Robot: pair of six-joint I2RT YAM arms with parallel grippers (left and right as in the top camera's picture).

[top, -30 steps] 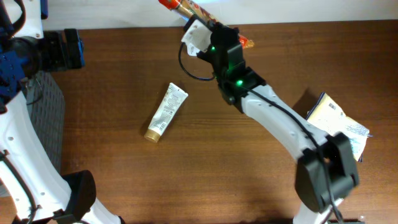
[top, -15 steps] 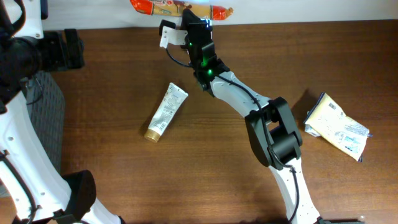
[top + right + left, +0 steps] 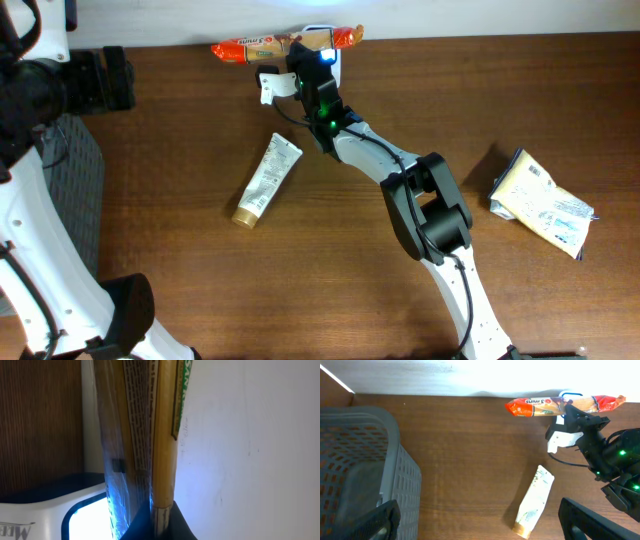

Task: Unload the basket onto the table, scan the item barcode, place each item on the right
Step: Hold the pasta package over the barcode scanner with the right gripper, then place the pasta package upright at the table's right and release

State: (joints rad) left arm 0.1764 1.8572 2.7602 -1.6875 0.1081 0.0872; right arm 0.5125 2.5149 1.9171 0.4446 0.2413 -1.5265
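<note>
Change since earlier frames: the snack packet (image 3: pixel 252 48) has been carried leftwards and lowered from a slanted pose to a nearly level one along the table's rear edge; the right arm has been folded in more tightly behind it.
Right gripper (image 3: pixel 305 55): pressed together on the snack packet, which is pinched near its middle, with both ends projecting to either side.
Left gripper (image 3: pixel 480 527): spread wide and empty, held above the table (image 3: pixel 330 260) with the grey basket (image 3: pixel 360 460) to one side; nothing lies between its fingers.
Task item: the snack packet is held in the air just in front of the scanner (image 3: pixel 50 520), whose lit window is seen glowing blue in the right wrist view; printed text on the wrapper is turned partly towards that glow.
Other items: a tube (image 3: pixel 268 180) is lying on the table near its centre, and a yellowish pouch (image 3: pixel 543 203) lies well apart towards the right edge.
Step in hand: presentation of the barcode to the scanner is judged to be under way.
Barcode: it cannot be made out on the wrapper, so alignment with the window cannot be confirmed.
Next move: a small roll or shift of the packet may be needed so that the coded face is brought squarely to the light.
</note>
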